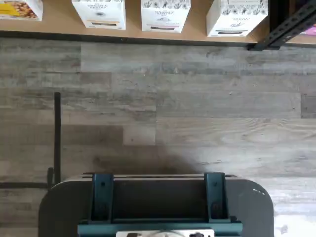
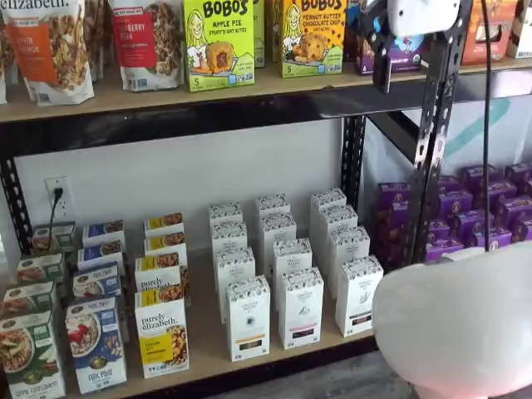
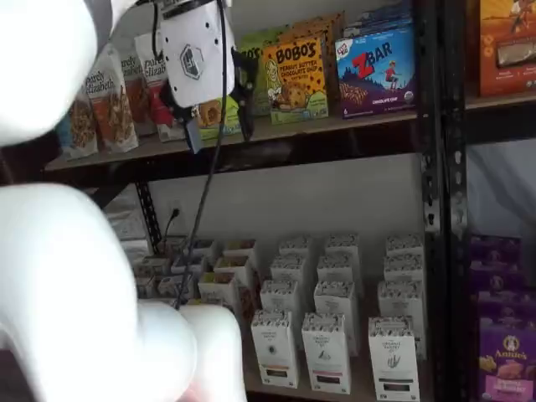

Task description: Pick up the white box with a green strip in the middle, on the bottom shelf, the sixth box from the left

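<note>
Pale wood forms the bottom shelf (image 2: pixel 208 353), and along its front edge, from the left corner, stand a green box (image 2: pixel 29 353), a blue cereal box (image 2: pixel 96 342) and a yellow-banded "purely elizabeth" box (image 2: pixel 162 331). Three files of tall white cartons with speckled tops follow, running back toward the rear edge. The white box (image 2: pixel 359 295) of the task heads the rightmost file. It stands upright at the front edge near the right front corner, just beside its white neighbour (image 2: pixel 299 306) and just left of the black perforated upright (image 2: pixel 432 150). In a shelf view the same box (image 3: pixel 394 358) is the rightmost of the front row, and in the wrist view it (image 1: pixel 237 17) stands on the board by the black frame, with grey plank floor (image 1: pixel 173 98) in front of the shelf. Beyond the upright sit purple boxes (image 2: pixel 478 208). The gripper (image 3: pixel 218 138) hangs well above all this, level with the upper shelf in front of the Bobo's boxes (image 3: pixel 295 79). Its two black fingers are spread with a plain gap between them and hold nothing. In a shelf view only one finger (image 2: pixel 382 71) shows clearly under the white body.
</note>
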Controlling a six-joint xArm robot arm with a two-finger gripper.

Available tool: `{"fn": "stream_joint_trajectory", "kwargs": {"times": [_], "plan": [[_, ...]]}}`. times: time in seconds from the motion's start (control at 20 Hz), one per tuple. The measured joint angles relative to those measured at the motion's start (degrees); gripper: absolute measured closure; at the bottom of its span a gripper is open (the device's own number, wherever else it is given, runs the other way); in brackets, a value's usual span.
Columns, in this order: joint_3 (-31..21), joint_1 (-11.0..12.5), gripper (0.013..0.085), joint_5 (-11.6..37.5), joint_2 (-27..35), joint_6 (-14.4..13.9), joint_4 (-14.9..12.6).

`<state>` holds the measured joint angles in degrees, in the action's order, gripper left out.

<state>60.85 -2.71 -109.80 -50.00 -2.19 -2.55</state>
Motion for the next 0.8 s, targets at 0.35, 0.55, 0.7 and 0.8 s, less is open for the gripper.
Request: {"fn": "stream_joint_trajectory", "kwargs": {"times": [0.35, 0.55, 0.7, 0.8], "plan": [[-12.8, 3.1, 0.013, 11.1, -3.3, 2.4, 0.1], [-19.6, 3.5, 0.013, 17.6, -4.6, 2.5, -0.8], [-23.9, 4.5, 0.013, 22.3, -5.5, 3.1, -0.6], [-27.0, 6.6, 0.013, 26.0, -6.2, 5.1, 1.4]]}}
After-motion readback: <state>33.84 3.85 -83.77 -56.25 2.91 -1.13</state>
